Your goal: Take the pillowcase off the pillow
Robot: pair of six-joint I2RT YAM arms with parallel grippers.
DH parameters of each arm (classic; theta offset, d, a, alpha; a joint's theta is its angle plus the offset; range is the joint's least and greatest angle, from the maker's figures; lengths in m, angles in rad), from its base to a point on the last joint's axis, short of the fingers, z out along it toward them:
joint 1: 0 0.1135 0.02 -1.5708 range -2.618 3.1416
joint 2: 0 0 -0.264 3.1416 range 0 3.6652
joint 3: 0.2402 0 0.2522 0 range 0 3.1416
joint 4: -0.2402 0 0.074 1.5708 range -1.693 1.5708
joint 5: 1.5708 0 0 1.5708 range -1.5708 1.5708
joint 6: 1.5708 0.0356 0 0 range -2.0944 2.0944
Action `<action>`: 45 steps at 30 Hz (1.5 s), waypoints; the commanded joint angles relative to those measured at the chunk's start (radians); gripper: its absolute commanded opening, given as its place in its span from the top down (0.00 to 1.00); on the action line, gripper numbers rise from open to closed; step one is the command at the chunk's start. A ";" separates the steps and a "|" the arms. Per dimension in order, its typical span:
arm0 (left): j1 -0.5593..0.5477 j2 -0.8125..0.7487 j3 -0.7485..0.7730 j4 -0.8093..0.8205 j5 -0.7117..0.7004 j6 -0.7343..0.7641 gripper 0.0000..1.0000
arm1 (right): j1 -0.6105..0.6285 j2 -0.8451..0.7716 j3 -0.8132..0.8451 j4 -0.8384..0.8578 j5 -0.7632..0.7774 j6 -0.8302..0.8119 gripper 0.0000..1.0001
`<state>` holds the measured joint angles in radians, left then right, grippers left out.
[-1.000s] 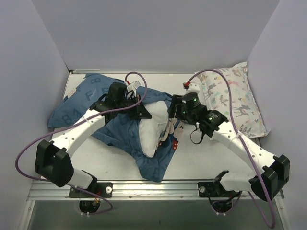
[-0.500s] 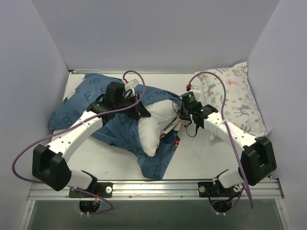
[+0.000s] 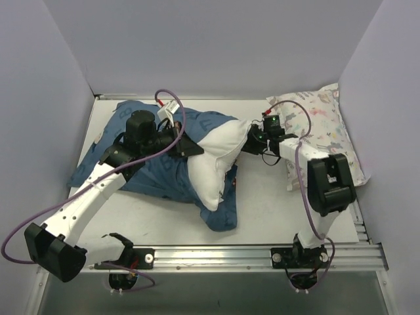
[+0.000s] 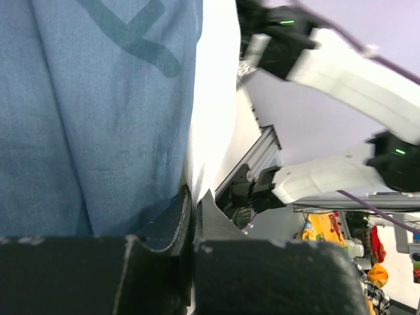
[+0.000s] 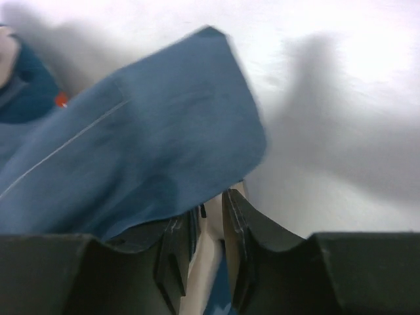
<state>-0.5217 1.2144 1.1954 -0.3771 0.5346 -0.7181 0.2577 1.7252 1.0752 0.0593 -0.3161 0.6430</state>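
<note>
From above, my left gripper [image 3: 195,149] sits at the mouth of the pillowcase [image 3: 154,182], which lies bunched across the left half of the table [image 3: 275,197]. About half of the pillow [image 3: 213,161] shows bare and white, running from near centre up to the right. My right gripper [image 3: 246,142] is on its far-right corner, just beside the animal-print pillow [image 3: 321,125]. In the left wrist view, my left gripper [image 4: 193,197] has its jaws pressed together on the blue edge of the pillowcase [image 4: 98,118], with the pillow [image 4: 213,98] touching it just to the right; I cannot tell if any white cloth is caught too. In the right wrist view, my right gripper [image 5: 210,207] is pinched on a pale strip I take for the pillow [image 5: 209,256], under a loose blue flap of pillowcase [image 5: 144,157]. I judge the step is the pull-off: renew the right grip, draw the left one leftward along the pillow's length, high and steady, and check that neither of the 2 grips traps the other cloth.
</note>
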 commanded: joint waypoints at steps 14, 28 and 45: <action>-0.078 0.109 0.017 0.503 -0.317 -0.241 1.00 | 0.022 -0.111 -0.154 0.234 -0.216 0.153 0.35; -0.152 0.319 0.003 0.603 -0.404 -0.297 1.00 | -0.038 -0.611 -0.382 0.076 -0.029 0.149 0.16; -0.190 0.396 0.095 0.580 -0.378 -0.303 1.00 | 0.295 -0.557 -0.469 0.246 0.037 0.115 0.00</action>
<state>-0.7052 1.6203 1.1965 0.0937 0.1528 -0.9924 0.5156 1.1297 0.6106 0.2752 -0.3237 0.7975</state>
